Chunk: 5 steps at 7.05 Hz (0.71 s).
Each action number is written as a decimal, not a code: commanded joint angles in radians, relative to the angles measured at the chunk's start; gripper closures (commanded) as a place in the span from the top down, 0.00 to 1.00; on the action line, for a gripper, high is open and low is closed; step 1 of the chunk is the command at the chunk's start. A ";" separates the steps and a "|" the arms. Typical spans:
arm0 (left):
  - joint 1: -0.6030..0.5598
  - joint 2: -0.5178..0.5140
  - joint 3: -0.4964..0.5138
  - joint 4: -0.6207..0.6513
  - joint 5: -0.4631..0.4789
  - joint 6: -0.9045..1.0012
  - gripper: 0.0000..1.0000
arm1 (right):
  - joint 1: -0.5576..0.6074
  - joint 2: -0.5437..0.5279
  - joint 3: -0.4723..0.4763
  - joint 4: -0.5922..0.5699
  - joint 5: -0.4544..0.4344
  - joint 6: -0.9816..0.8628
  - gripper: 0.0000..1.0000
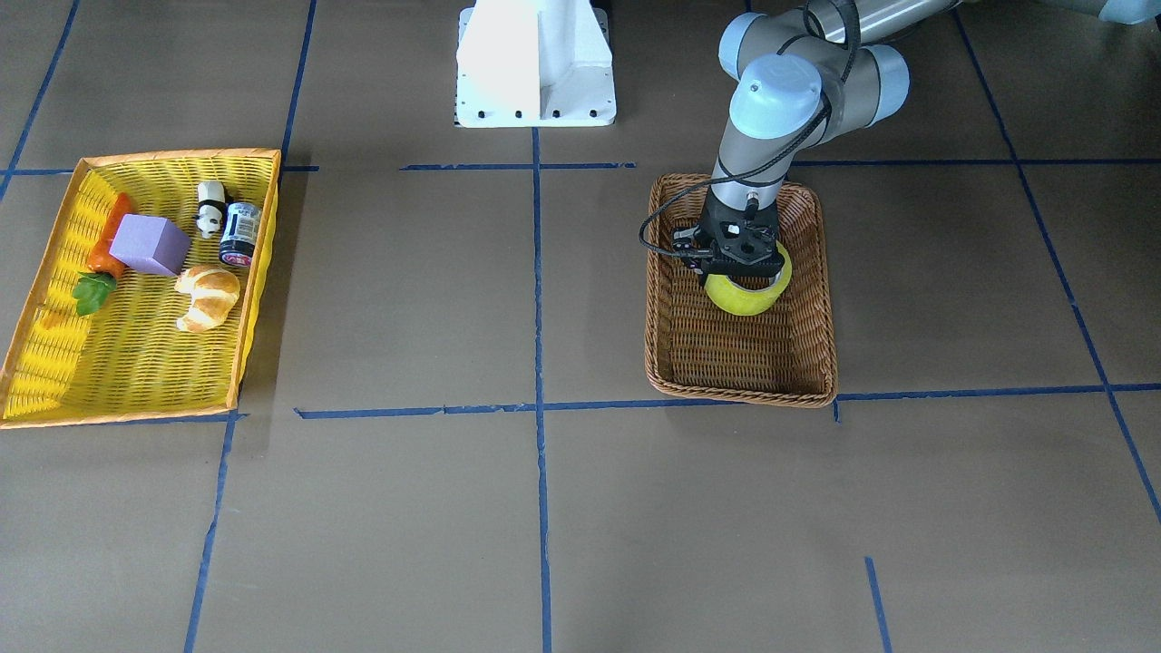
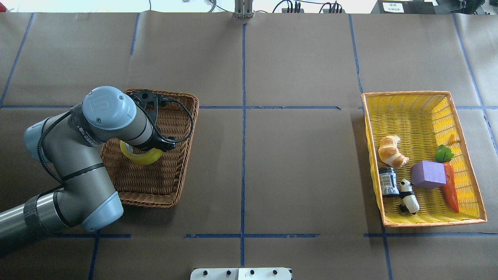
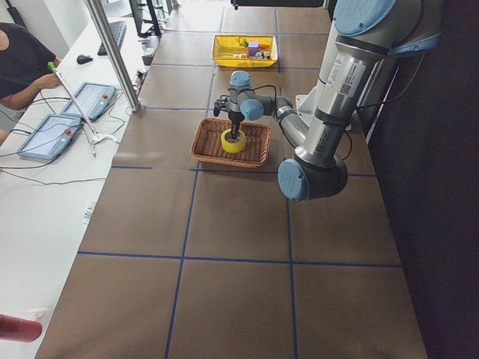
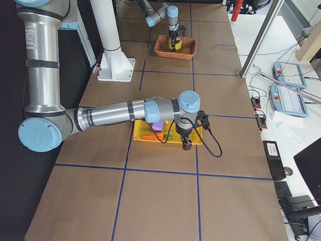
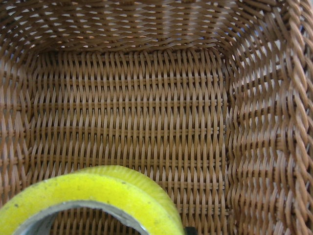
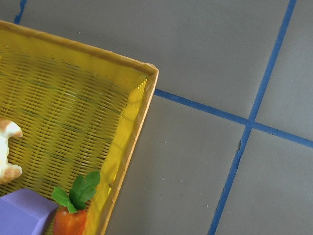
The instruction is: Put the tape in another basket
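Left fingers [image 1: 747,270]: pointing straight down into the brown basket. They are hidden under their own black housing and the roll, so whether they are apart or clamped cannot be told.
Tape: the wide roll of translucent yellow packing tape [image 1: 746,297] with a pale grey core is right at the left fingers. It is inside the basket, toward the end nearer the robot.
Roll's attitude: flat with the ring face up and the core's axis roughly upright. Being round, it has no long side to point anywhere.
Basket: the rectangular brown woven wicker basket [image 1: 739,388] has a braided rim, and the left wrist view shows bare weave beyond the roll.
Writing: the printed label on the small dark jar [image 1: 241,233] and the bands on the arms are too small to read.
Right fingers [image 4: 186,145]: over the edge of the bright yellow basket with orange rim [image 1: 181,156]; their state cannot be told.
Yellow basket's load: a croissant [image 1: 209,297], a purple block [image 1: 150,245], an orange toy carrot [image 1: 111,238], a panda figurine [image 1: 211,207] and the jar.
Between the baskets: open brown surface [image 1: 408,508] crossed by blue tape lines, with the two baskets well apart.
In the way: a black cable [image 1: 646,238] loops from the left wrist past the wicker rim.
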 commanded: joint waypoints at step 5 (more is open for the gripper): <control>-0.075 0.018 -0.083 0.054 -0.038 0.032 1.00 | 0.054 -0.034 0.000 0.002 -0.025 -0.008 1.00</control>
